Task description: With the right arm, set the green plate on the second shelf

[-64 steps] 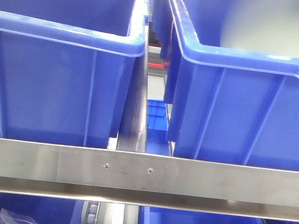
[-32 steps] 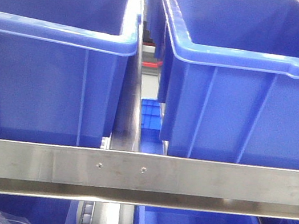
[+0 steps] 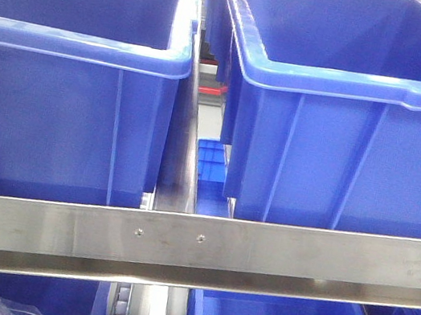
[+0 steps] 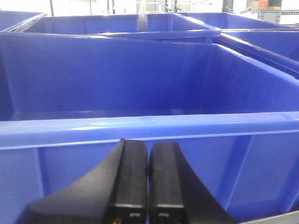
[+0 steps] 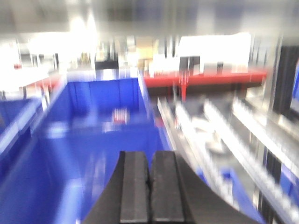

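With the green plate showing in no view, the task is looking barely begun: the right tool (image 5: 149,186) is moving closed and empty, blurred, above a blue bin (image 5: 93,154) at 9 o'clock.

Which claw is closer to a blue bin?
Left. The shut left claw sits just before a blue bin's front wall, below its rim. The right claw seems raised above another bin, farther off, though that view is blurred.
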